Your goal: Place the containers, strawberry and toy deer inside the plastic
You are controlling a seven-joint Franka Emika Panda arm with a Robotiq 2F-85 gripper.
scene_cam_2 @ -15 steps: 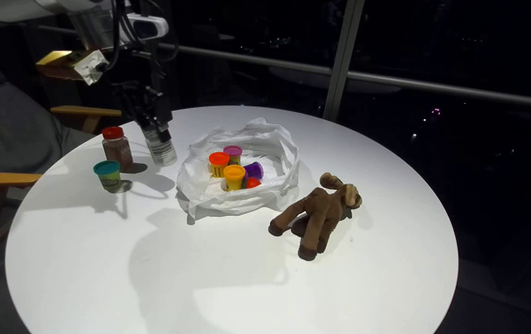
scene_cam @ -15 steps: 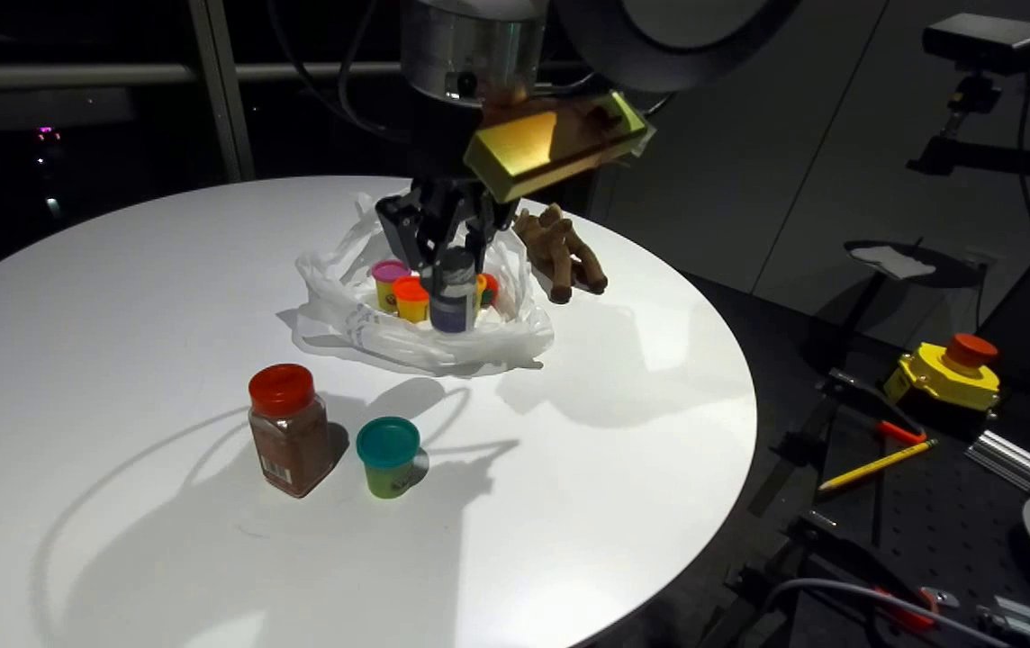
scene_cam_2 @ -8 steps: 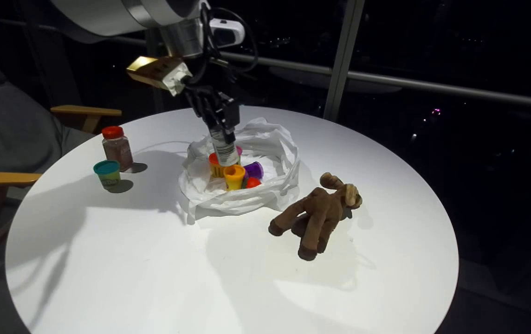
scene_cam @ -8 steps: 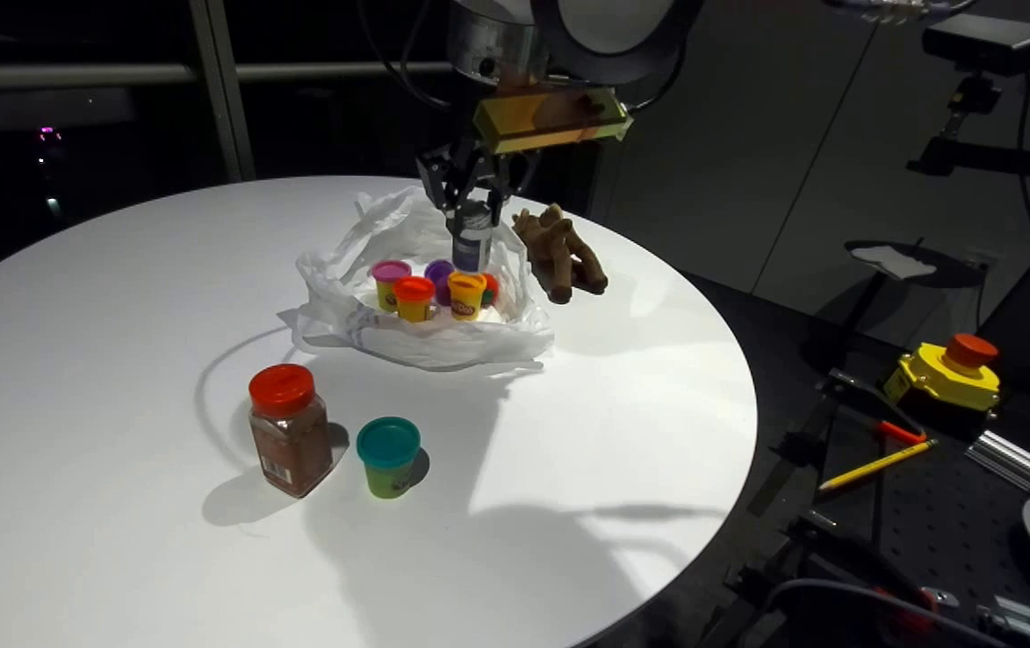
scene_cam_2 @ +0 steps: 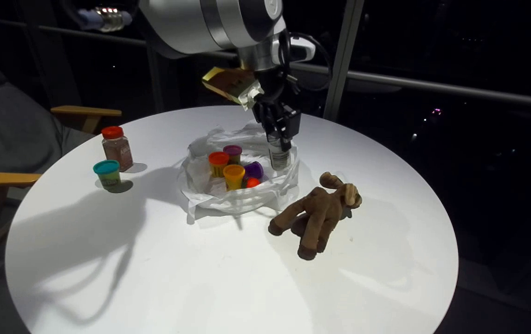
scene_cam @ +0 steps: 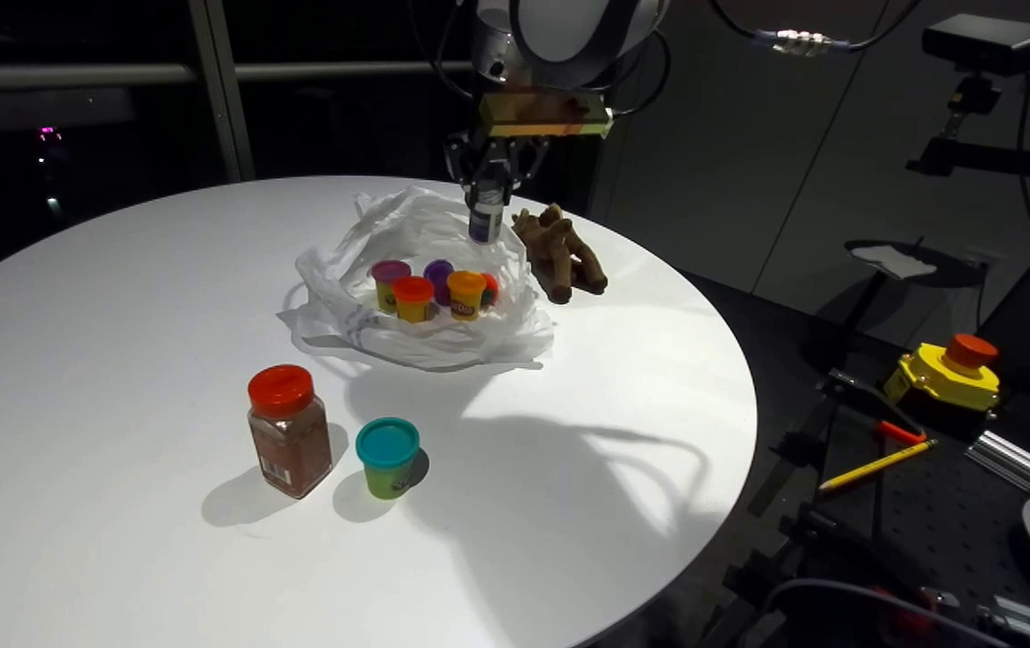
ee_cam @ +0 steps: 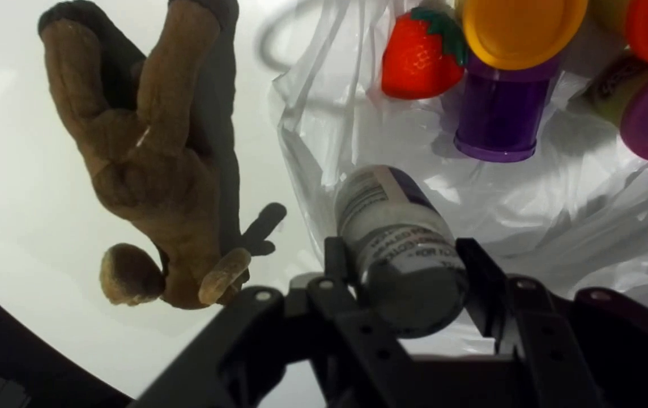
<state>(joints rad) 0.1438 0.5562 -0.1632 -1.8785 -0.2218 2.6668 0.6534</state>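
My gripper (ee_cam: 403, 255) is shut on a white bottle with a purple label (ee_cam: 389, 212), held tilted over the deer-side part of the white plastic bag (scene_cam_2: 228, 200). Both exterior views show the bottle (scene_cam: 485, 223) (scene_cam_2: 278, 157). Inside the bag are a strawberry (ee_cam: 417, 59), a yellow tub (scene_cam_2: 234, 178), an orange-lidded tub (scene_cam_2: 218, 165), a magenta-lidded tub (scene_cam_2: 232, 153) and a purple tub lying over (ee_cam: 499, 116). The brown toy deer (scene_cam_2: 319, 208) lies on the table beside the bag. A red-lidded jar (scene_cam: 290, 441) and a teal-lidded tub (scene_cam: 387, 459) stand on the table outside the bag.
Everything stands on a round white table (scene_cam_2: 200, 278). A chair with wooden arms (scene_cam_2: 10, 134) is by the table. A dark bench with a yellow box with a red button (scene_cam: 943, 376) and a camera on a stand (scene_cam: 992, 43) are off the table.
My gripper has carried the bottle from the side near the red-lidded jar, across above the tubs, to the bag's deer side. The deer, jar and tubs have not moved.
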